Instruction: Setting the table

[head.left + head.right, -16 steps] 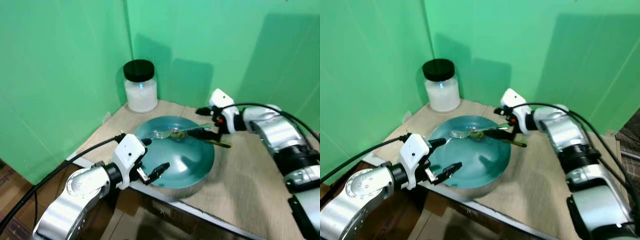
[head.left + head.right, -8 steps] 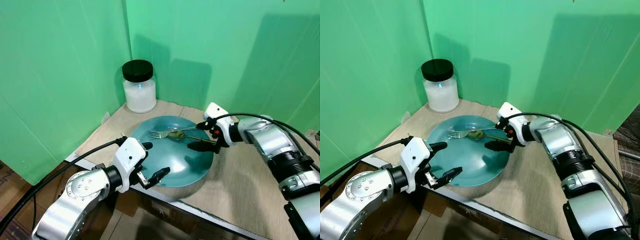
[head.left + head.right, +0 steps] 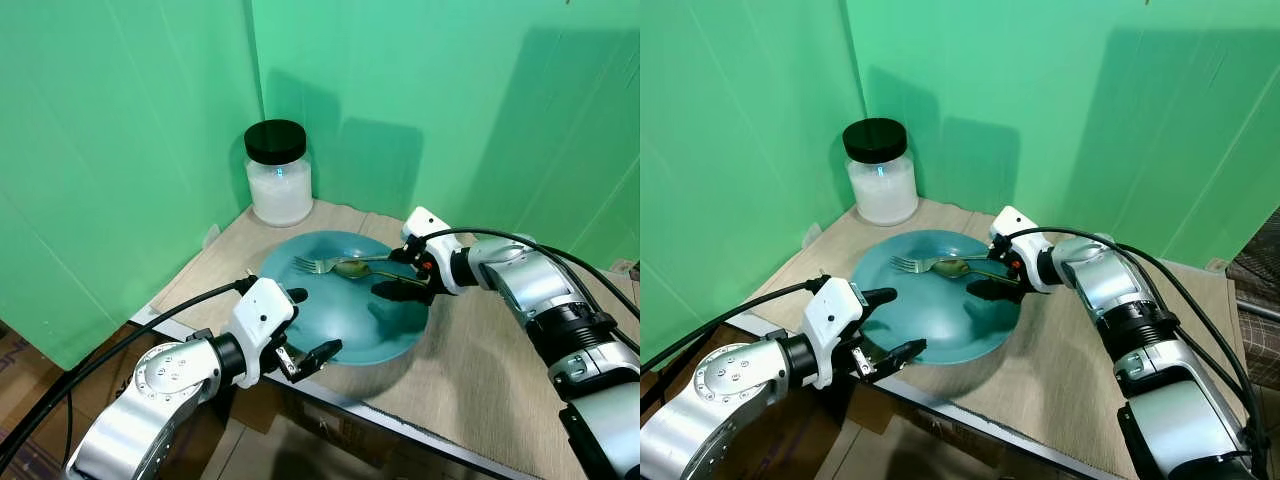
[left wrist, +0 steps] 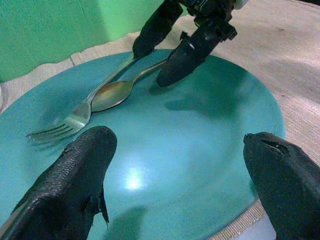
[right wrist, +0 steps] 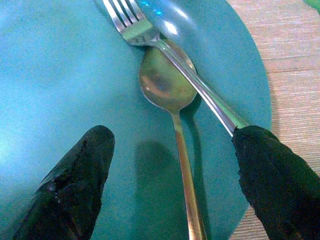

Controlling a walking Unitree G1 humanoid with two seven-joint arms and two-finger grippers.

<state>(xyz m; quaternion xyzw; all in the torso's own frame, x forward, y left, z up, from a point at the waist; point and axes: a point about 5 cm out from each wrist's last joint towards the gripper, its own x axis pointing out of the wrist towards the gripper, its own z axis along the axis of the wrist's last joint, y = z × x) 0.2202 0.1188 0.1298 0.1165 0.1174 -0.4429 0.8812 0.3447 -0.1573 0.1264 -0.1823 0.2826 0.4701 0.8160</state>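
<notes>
A teal plate point(image 3: 350, 325) lies on the beige-matted table point(image 3: 480, 360). On the plate a fork point(image 3: 328, 264) and a spoon point(image 3: 352, 269) rest side by side, handles toward my right. My right gripper point(image 3: 392, 272) is open and low over the plate's right part. The spoon handle point(image 5: 185, 175) runs between its fingers point(image 5: 75, 185), and the fork handle point(image 5: 215, 107) ends under one fingertip. My left gripper point(image 3: 315, 322) is open at the plate's near left rim, with bare plate point(image 4: 200, 130) between its fingers.
A glass jar point(image 3: 279, 172) with a black lid and white contents stands at the back left corner. Green walls close in behind and to the left. The table's front edge point(image 3: 400, 425) runs just below the plate. Bare mat lies to the plate's right.
My right gripper has come down and left, so its open fingers now straddle the cutlery handles. The left gripper has edged slightly along the near rim. The camera view has hardly shifted.
</notes>
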